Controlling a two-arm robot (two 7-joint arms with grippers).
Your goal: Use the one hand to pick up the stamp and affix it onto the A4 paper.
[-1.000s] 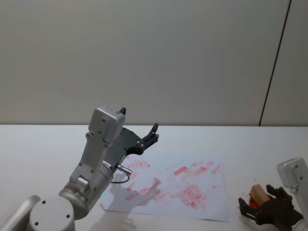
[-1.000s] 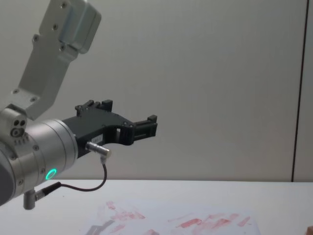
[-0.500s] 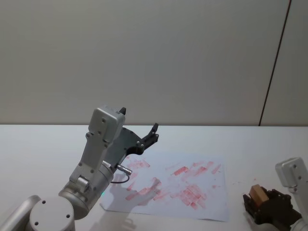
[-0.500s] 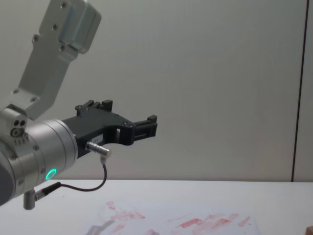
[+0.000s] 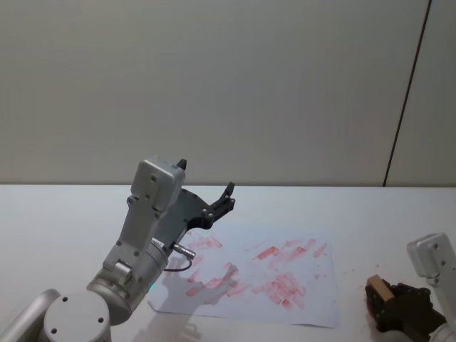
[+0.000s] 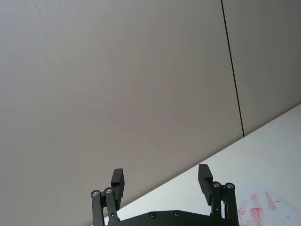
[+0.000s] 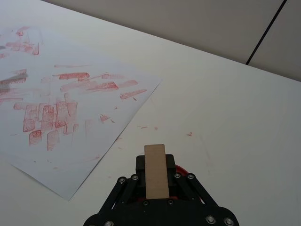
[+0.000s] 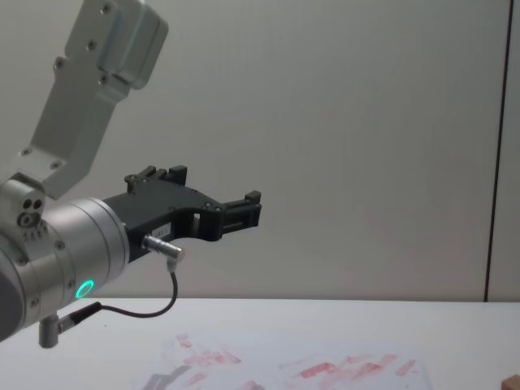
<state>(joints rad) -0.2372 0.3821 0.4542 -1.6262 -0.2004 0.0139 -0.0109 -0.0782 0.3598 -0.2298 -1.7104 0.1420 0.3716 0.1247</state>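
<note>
The stamp [image 7: 155, 171], a tan wooden block, is seen clamped between the fingers of the right tool [image 5: 385, 299], which is closed snugly on its two long sides at the right near corner of the white surface [image 5: 71, 214]. It lies to the right of the A4 paper [image 5: 249, 271] and clear of the sheet's edge; whether it has been raised off the surface cannot be told. In the right wrist view the block's long axis is shown running along the tool's line of reach, its far end pointed away from the wrist, and a plain broad face is turned up. The inked face is hidden and is presumed to be underneath. The pick-up is judged to be the step in hand: the grip should be confirmed firm and centred before the block is lifted straight up, kept level, carried left over the red-smeared sheet and pressed down flat, so that a clean print is left and not another streak. The left tool [image 6: 160, 179] is held idle and wide open, with nothing in it, high above the sheet's left part.
</note>
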